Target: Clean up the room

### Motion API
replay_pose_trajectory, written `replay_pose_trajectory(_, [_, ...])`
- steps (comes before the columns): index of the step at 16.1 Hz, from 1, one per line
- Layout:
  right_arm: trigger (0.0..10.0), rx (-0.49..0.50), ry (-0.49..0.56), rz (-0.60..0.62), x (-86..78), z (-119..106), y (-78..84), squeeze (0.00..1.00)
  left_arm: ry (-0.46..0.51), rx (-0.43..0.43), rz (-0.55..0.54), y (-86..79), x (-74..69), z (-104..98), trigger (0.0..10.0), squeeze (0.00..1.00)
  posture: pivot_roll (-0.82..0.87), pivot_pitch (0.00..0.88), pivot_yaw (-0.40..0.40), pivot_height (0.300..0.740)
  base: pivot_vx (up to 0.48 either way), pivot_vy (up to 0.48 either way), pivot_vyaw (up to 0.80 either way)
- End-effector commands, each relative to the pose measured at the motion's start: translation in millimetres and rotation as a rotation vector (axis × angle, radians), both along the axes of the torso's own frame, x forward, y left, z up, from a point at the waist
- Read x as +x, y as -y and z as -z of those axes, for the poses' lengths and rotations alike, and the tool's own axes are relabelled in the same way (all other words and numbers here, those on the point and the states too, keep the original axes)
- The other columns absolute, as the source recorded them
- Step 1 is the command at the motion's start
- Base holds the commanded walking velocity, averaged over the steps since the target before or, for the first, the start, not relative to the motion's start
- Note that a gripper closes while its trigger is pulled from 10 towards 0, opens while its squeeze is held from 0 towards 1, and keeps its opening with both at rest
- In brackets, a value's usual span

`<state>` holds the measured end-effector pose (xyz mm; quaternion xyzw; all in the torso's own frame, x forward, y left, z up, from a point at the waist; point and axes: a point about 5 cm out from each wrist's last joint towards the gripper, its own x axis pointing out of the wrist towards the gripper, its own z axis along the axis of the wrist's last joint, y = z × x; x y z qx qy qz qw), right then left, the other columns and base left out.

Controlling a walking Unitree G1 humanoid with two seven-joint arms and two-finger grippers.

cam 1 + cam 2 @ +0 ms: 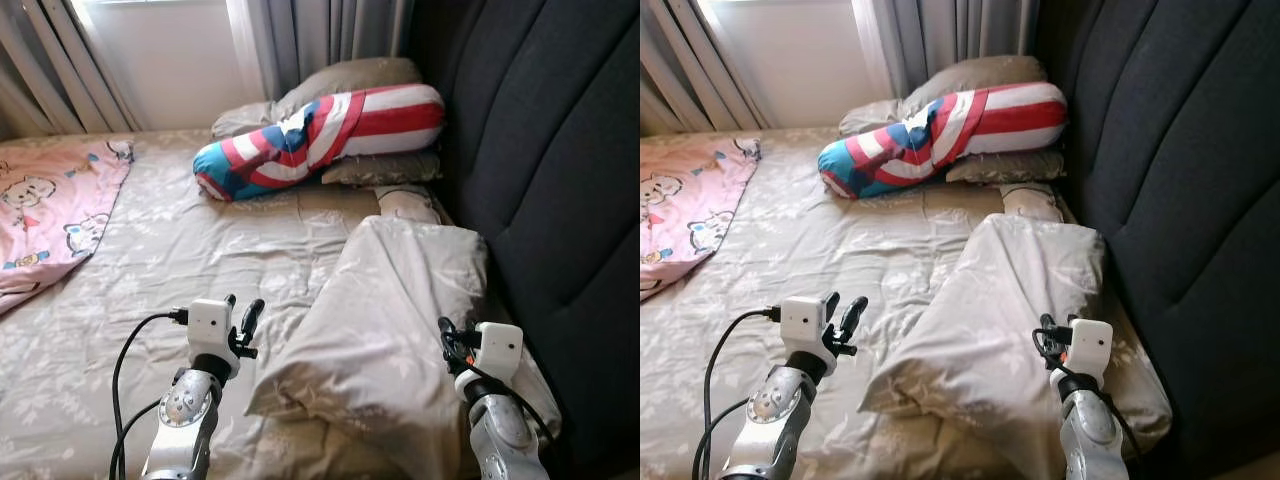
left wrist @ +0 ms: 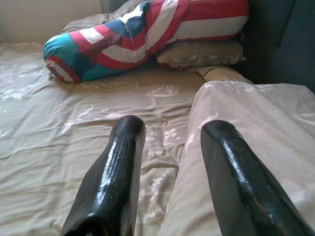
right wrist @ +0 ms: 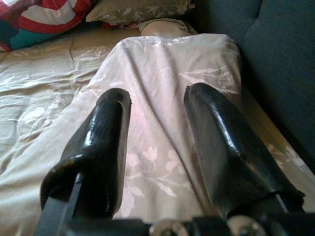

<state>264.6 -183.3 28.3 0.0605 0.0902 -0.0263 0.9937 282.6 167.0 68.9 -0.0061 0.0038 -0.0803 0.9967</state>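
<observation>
Left gripper (image 2: 170,132): fingers apart, over bedsheet (image 1: 180,270) beside beige pillow (image 1: 390,320) | Right gripper (image 3: 155,103): fingers apart, above pillow, near headboard (image 1: 560,180)

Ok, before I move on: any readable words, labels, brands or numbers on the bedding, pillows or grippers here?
None can be read.
Pink blanket: cartoon animal prints, no legible lettering.
Striped bolster: red, white and blue pattern with a star, no words.
Beige pillow: leaf print, no text.
Left gripper and right gripper: no markings visible.
</observation>
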Motion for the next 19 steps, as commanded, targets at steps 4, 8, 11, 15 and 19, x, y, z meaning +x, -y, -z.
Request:
replay_pose_trajectory(4, [10.0,0.0,-0.002,0.004,-0.9,0.2,0.5,0.0,-0.004,-0.002,0.004,-0.9,0.0,-1.7,10.0,0.0,-0.1,0.039,-0.01,0.67,0.0,0.0,0.0])
replay_pose_trajectory(8, [10.0,0.002,-0.006,0.001,-1.2,1.5,-0.4,0.0,-0.009,-0.004,0.009,-0.1,0.1,-1.4,10.0,0.0,-0.1,0.039,-0.01,0.67,0.0,0.0,0.0])
replay_pose_trajectory(11, [10.0,0.002,-0.008,0.002,-1.3,1.9,-0.3,0.0,-0.01,-0.008,0.012,0.6,-0.1,-1.3,10.0,0.0,-0.1,0.038,-0.009,0.67,0.0,0.0,0.0])
replay_pose_trajectory(15, [10.0,0.001,-0.01,-0.002,-1.0,2.4,-0.7,0.0,-0.011,-0.011,0.028,3.5,-0.4,-1.1,10.0,0.0,-0.1,0.029,-0.008,0.67,0.0,0.0,0.0])
replay_pose_trajectory(19, [10.0,0.011,-0.025,-0.006,0.4,3.8,-2.4,0.0,-0.015,-0.011,0.034,4.1,-0.7,-0.6,10.0,0.0,-0.1,0.023,-0.005,0.66,0.0,0.0,0.0])
